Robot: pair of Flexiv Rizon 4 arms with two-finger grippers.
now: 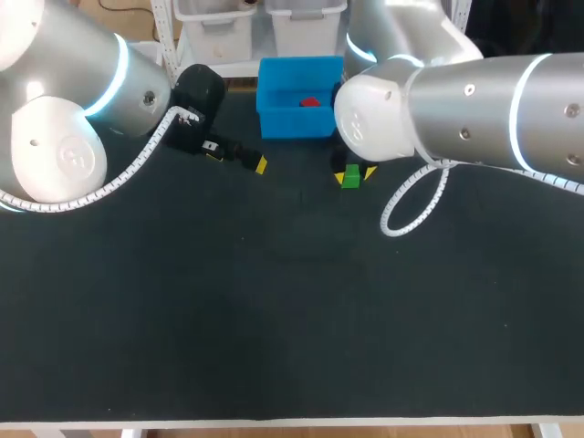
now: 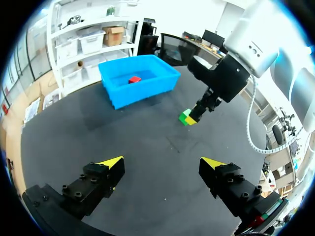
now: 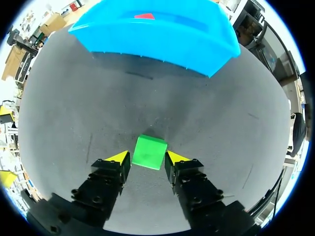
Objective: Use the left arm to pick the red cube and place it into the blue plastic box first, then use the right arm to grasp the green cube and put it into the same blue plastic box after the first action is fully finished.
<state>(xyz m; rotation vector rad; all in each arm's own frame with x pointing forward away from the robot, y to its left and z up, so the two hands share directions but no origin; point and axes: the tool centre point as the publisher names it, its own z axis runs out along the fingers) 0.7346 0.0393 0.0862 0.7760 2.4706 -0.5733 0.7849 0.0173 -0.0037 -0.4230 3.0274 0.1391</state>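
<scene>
The blue box [image 1: 294, 123] stands at the far edge of the black table [image 1: 274, 319], near the middle. The right arm [image 1: 474, 109] comes in from the right and reaches down just in front of the box. The left arm [image 1: 64, 137] comes in from the left and ends near the box's left front corner.

The left claw [image 2: 161, 161] hangs over bare table with its fingers spread wide and nothing between them. The box and the other arm are ahead of it. The right claw [image 3: 147, 157] is down at the table, its two yellow tips open on opposite sides of the green cube [image 3: 149, 152].

That green cube rests on the table just in front of the box, towards its right end. The red cube [image 1: 310, 101] lies inside the box, on its floor.
</scene>
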